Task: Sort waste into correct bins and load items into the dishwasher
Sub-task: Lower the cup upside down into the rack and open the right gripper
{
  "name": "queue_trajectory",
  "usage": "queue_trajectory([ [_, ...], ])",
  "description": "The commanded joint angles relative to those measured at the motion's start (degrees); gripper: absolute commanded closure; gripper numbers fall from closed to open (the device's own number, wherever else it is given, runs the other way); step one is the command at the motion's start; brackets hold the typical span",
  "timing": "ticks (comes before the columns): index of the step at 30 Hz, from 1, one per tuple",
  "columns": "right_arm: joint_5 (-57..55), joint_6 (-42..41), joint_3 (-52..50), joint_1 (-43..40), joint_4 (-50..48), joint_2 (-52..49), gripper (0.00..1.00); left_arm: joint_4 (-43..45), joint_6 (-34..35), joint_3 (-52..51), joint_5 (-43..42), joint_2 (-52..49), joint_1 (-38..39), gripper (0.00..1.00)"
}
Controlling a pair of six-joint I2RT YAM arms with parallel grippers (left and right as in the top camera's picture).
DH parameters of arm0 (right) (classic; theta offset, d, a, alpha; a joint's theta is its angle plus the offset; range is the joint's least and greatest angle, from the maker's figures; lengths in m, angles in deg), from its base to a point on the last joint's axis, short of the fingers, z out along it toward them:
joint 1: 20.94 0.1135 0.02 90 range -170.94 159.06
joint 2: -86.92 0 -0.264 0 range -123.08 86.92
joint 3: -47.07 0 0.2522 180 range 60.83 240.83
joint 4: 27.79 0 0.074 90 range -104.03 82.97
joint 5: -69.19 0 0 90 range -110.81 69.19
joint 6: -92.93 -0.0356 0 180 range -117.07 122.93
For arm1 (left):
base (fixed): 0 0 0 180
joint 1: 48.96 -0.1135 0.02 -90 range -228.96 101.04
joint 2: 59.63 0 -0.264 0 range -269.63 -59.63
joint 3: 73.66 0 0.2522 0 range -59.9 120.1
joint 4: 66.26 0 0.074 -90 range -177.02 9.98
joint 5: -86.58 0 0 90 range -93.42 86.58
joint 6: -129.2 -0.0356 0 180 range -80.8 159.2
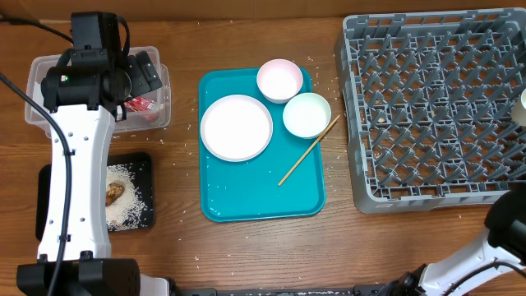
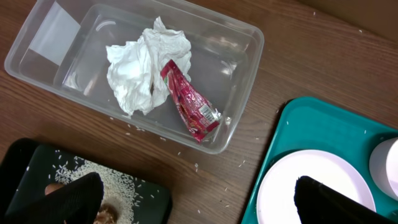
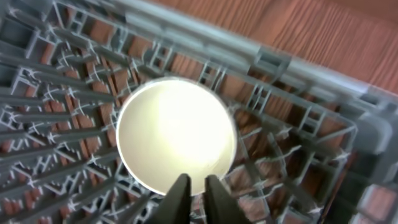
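Observation:
In the clear tub lie the crumpled white napkin and the red wrapper. A brown lump rests on rice in the black tray. My left gripper hangs open and empty over the clear tub. The plate, pink bowl, green bowl and a thin tan stick sit on the teal tray. The white cup stands in the grey rack. My right gripper is shut over its near rim, not gripping it.
The grey rack fills the right side of the table, with the cup at its right edge. Loose rice grains are scattered on the wood around the black tray and the teal tray. My left arm reaches over the table's left side.

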Motion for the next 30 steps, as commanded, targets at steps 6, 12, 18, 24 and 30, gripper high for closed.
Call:
queue_trajectory([
  [6,3.9,0.0,0.1,0.3,2.6,-2.8,0.96,0.0,0.5,0.8,-0.2,0.3,-0.1,0.0],
  [12,6.0,0.0,0.1,0.3,5.3,-2.9,0.96,0.0,0.5,0.8,-0.2,0.3,-0.1,0.0],
  [18,11.8,0.2,0.1,0.3,8.4,-2.9,0.96,0.0,0.5,0.8,-0.2,0.3,-0.1,0.0],
  [24,11.5,0.2,1.4,0.3,5.6,-0.6,0.96,0.0,0.5,0.8,-0.2,0.3,-0.1,0.0],
  [30,11.3,0.2,1.8,0.3,-5.5,2.3,0.96,0.0,0.5,0.8,-0.2,0.3,-0.1,0.0],
])
